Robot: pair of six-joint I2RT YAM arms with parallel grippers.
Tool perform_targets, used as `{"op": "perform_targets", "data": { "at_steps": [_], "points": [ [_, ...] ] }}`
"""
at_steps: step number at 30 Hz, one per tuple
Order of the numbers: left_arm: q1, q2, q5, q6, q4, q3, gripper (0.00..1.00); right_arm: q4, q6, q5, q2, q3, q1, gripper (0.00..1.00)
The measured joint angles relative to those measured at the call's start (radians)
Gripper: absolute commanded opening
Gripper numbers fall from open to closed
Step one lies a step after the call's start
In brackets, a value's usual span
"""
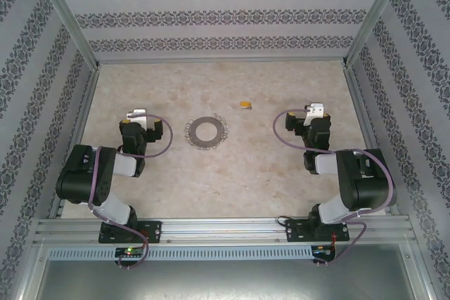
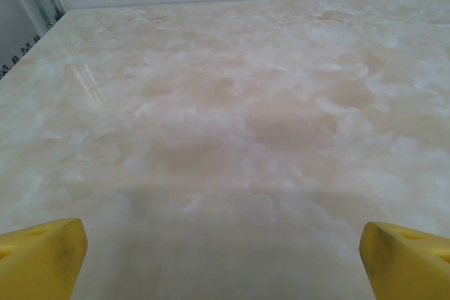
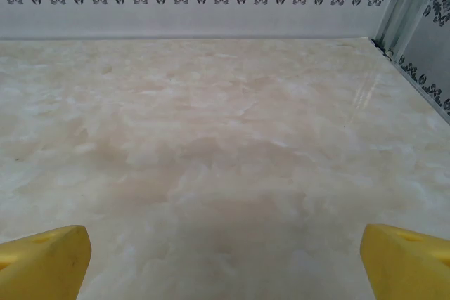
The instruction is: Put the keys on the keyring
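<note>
1. The left gripper (image 2: 223, 242) is released, its yellow fingers (image 2: 42, 254) spread wide over the bare marble table (image 1: 281, 180), and it holds nothing.
2. The keyring (image 1: 206, 132) lies flat mid-table, between the arms and nearer the left one.
3. The tiny yellow-orange key (image 1: 245, 104) lies apart from the ring, farther back and to its right. It is not threaded.
4. The right gripper (image 3: 225, 242) is likewise spread and empty.
5. The task looks unstarted. The next move probably calls for a fine pinch on the key, likely by the nearer right gripper, while the left steadies the ring.
</note>
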Motion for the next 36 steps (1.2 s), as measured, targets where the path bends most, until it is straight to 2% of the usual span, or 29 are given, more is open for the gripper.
{"op": "perform_targets", "data": {
  "at_steps": [9,36],
  "points": [
    [0.001,0.0,0.055,0.001,0.0,0.0,1.0,0.0,0.001,-0.001,0.0,0.0,0.0,0.98],
    [0.008,0.0,0.06,0.0,-0.003,0.004,1.0,0.001,0.023,-0.004,0.0,0.0,-0.019,0.98]
  ]
}}
